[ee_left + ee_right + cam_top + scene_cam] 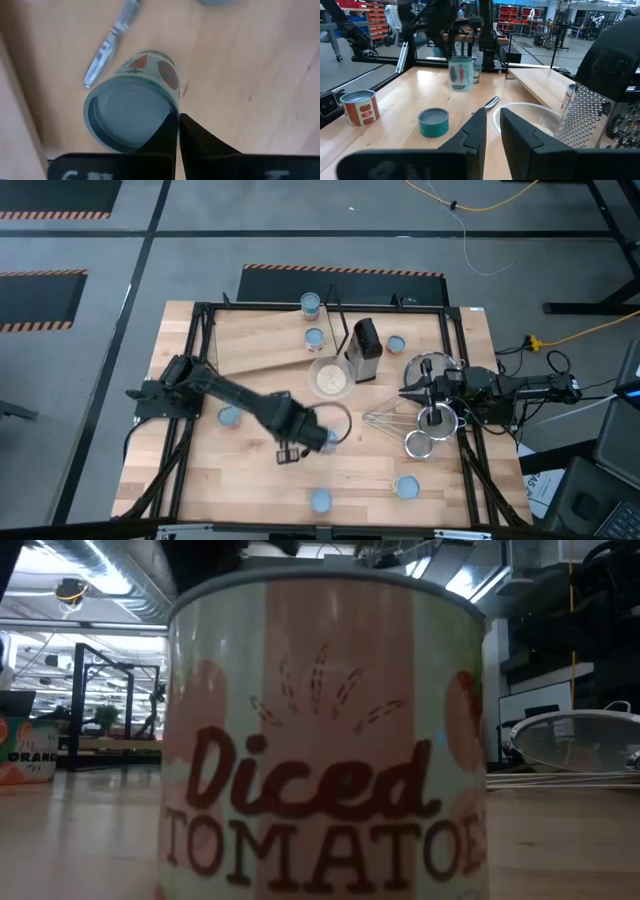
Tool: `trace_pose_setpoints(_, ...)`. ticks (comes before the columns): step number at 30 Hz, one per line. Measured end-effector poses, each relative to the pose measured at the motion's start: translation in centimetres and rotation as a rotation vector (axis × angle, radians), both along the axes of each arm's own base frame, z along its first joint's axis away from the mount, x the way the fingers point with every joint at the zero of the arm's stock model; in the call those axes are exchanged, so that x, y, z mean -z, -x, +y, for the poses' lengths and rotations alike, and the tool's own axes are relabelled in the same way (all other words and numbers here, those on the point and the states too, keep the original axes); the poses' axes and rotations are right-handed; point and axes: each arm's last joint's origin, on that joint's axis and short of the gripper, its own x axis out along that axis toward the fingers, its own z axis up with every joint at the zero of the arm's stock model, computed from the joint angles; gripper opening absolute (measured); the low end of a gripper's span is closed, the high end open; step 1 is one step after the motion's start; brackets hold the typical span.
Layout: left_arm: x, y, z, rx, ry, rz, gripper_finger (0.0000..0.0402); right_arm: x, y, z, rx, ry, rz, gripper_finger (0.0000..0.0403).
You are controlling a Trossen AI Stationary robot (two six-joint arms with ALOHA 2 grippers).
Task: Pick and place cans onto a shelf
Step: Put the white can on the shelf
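Left end effector (178, 117) clenched, its fingers pressed together on a can's rim. The tomato can (127, 115) hangs above the tabletop, held by its rim on one side. The shelf (265, 352) lies well beyond. I would keep the fingers closed on the can and carry it to the shelf. Right end effector (490, 112) waits, slightly parted and empty.

Grey floor (300, 220), hazard-striped mats (40, 295), ceiling lights (110, 580)
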Motion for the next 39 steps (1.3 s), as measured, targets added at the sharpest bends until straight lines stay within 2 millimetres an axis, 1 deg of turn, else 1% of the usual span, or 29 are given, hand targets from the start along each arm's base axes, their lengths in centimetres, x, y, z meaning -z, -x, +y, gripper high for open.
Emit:
trace_pose_setpoints(5, -2.4, -1.1, 3.7, -0.031, -0.023, -0.032, 0.0001, 0.0, 0.0, 0.0, 0.0, 0.0, 0.0, 0.0061)
trace_pose_setpoints(10, -3.6, -1.5, 8.1, -0.069, -0.058, -0.023, 0.0001, 0.0, 0.0, 0.0, 0.0, 0.0, 0.0, 0.0061)
trace_pose_setpoints(18, -3.8, -1.5, 15.5, -0.091, -0.092, 0.02, 0.0, 0.0, 0.0, 0.0, 0.0, 0.0, 0.0, 0.0061)
trace_pose_setpoints(25, -3.8, -0.4, 21.5, -0.146, -0.153, 0.054, 0.0, 0.0, 0.0, 0.0, 0.0, 0.0, 0.0, 0.0061)
trace_pose_setpoints(28, -3.8, 0.0, 23.6, -0.154, -0.157, 0.051, 0.0, 0.0, 0.0, 0.0, 0.0, 0.0, 0.0, 0.0061)
trace_pose_setpoints(34, -3.9, 0.5, 27.4, -0.193, -0.182, -0.021, 0.0, 0.0, 0.0, 0.0, 0.0, 0.0, 0.0, 0.0061)
trace_pose_setpoints(39, -4.0, 1.2, 30.2, -0.235, -0.206, -0.064, 0.0, 0.0, 0.0, 0.0, 0.0, 0.0, 0.0, 0.0061)
